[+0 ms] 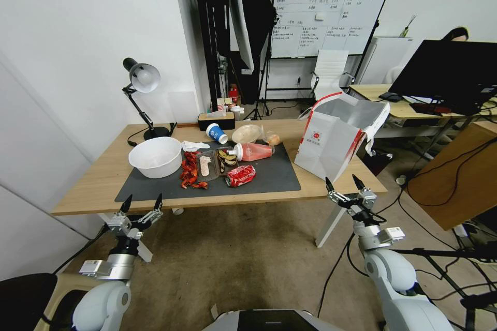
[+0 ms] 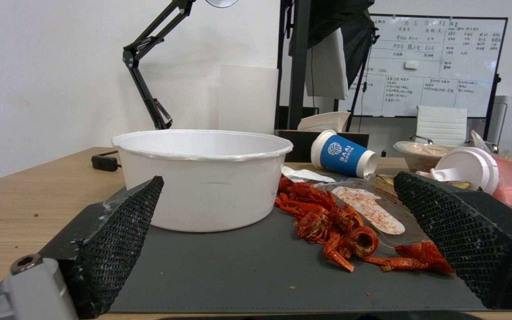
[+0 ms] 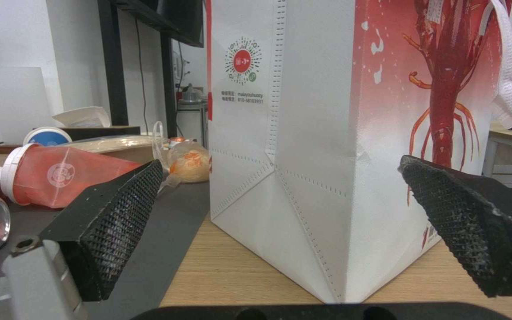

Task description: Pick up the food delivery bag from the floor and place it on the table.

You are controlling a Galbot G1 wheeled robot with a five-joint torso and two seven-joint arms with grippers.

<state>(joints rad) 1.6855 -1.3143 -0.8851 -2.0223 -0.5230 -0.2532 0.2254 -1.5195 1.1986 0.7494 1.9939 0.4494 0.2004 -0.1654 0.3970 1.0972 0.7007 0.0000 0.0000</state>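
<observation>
Bag set down on the worktop; both hands open and empty.

The right hand (image 1: 344,184), fingers spread, hangs just before the food delivery bag (image 1: 336,137), upright on the worktop (image 1: 98,181) corner; seemingly only backing away remains. The left hand (image 1: 141,204) gapes by the white bowl (image 1: 155,156); scraps and a can (image 1: 240,175) crowd the mat (image 1: 279,173).

The table (image 1: 103,178) had a dark grey mat (image 1: 269,176) across its middle, a black desk lamp (image 1: 142,98) at the far left, a tissue box (image 1: 216,120) at the far edge, and the food delivery bag (image 1: 336,139) upright on the right end.
</observation>
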